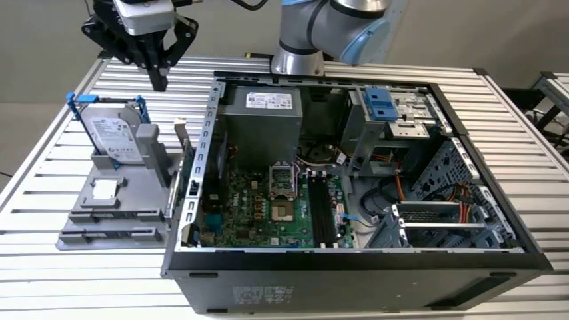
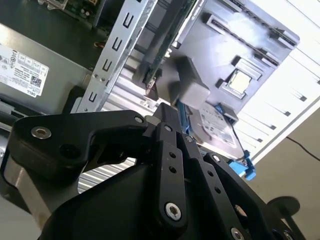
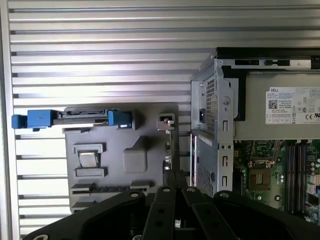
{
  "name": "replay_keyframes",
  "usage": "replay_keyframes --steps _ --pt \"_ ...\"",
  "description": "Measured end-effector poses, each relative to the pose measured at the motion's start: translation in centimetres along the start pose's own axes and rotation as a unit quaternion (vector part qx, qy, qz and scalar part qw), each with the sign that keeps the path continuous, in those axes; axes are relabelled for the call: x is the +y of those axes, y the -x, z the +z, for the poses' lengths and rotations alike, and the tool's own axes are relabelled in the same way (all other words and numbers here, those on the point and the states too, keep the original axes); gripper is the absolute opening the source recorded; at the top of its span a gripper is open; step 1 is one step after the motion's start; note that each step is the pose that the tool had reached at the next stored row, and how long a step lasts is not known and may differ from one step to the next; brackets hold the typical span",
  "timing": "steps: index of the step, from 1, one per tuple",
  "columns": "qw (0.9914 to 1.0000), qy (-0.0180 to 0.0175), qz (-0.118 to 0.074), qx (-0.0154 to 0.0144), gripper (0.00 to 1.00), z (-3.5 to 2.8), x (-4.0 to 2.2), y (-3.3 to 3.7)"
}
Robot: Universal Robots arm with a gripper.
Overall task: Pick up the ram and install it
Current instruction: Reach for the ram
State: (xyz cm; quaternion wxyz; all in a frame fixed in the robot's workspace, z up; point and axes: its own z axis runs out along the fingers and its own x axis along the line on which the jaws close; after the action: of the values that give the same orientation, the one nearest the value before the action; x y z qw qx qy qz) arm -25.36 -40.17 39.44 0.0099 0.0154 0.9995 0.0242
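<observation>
I am hovering my one gripper [image 1: 160,80] upper left in the exterior view, fingers pinched together, empty. Two rams are standing in the grey holder.

The bench [image 1: 53,280] is bare ribbed metal, bright and faintly brushed, while the computer case [image 1: 356,283] is matt black outside and dull grey sheet metal within. The holder [image 1: 116,217] beside it looks like matt grey plastic, and it carries a hard drive [image 1: 116,137] with a smooth silvery metal shell and blue plastic rails [image 1: 82,99]. The gripper [image 1: 158,81] is matt black, dotted with small shiny metal screws.
</observation>
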Motion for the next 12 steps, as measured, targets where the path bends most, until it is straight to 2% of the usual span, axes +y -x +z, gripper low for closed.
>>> replay_keyframes --steps 12 --pt "0.99998 0.0001 -0.006 0.0003 0.00 -0.07 -0.15 -3.60"
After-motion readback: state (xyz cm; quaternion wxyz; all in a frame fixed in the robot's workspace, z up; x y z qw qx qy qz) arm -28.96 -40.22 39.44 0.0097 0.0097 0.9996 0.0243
